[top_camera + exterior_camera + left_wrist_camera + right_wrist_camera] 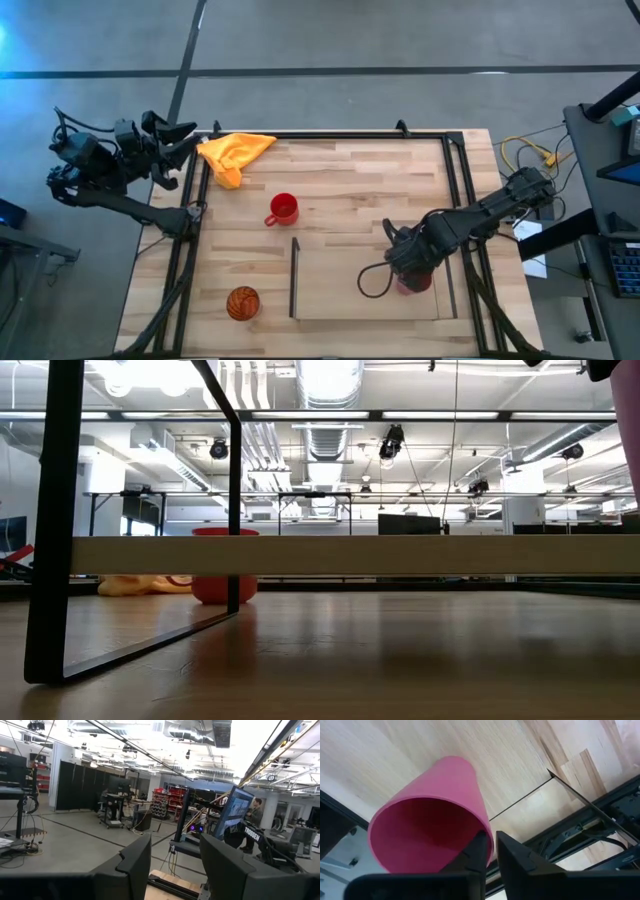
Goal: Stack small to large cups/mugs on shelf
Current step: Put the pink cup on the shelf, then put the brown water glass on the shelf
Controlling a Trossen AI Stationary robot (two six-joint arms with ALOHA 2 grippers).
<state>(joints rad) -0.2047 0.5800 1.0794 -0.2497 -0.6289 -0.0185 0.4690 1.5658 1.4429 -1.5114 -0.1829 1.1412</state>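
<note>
The magenta-pink tumbler [415,284] [427,815] sits at the right end of the shelf [340,290], and my right gripper [408,268] [491,840] is shut on it. In the low view the tumbler shows as a pink strip [628,450] at the edge. The red mug [284,209] [222,565] stands on the table beyond the shelf. The orange ball [243,302] with dark lines lies left of the shelf's left panel [294,278]. My left gripper [172,142] [175,865] is open, off the table's far-left corner. My right gripper pinches the tumbler's wall at the rim [485,832], one finger [477,852] inside the mouth and one [517,860] outside. The fingers come from above, slanting in from the table's right. The tumbler is tilted; whether its base touches the shelf board, I cannot tell.
A yellow-orange cloth [235,152] [140,585] lies crumpled at the table's far-left corner. The shelf's right panel [452,282] stands just beside the tumbler. A black cable [372,282] loops over the shelf board. The black table frame [470,200] runs along the edges.
</note>
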